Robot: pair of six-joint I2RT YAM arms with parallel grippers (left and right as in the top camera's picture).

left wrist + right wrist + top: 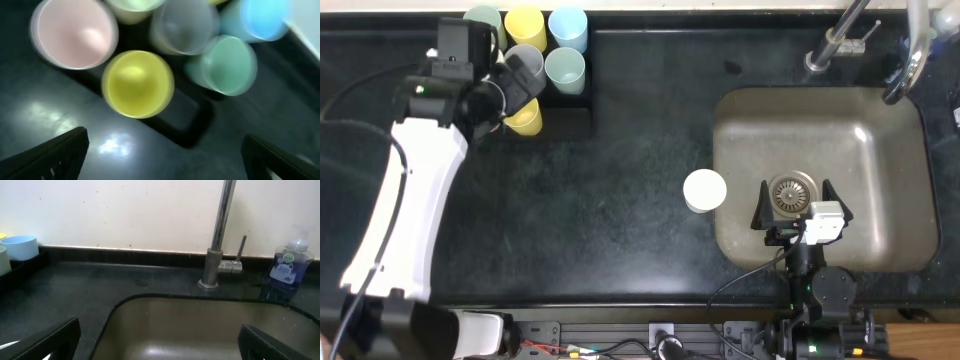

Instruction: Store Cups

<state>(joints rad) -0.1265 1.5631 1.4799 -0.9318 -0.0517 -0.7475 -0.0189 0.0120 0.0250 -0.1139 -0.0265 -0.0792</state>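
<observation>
Black counter (620, 220) is carrying the tray (192, 122) that's bunching the cups (138, 83) for storage, left pincer (165, 136) hovering above, wide open, empty.

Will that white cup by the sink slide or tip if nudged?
The white cup is probably light plastic like the racked cups, so a nudge may slide it on the glossy counter. It stands close to the sink rim; a push that way could drop it in.
</observation>
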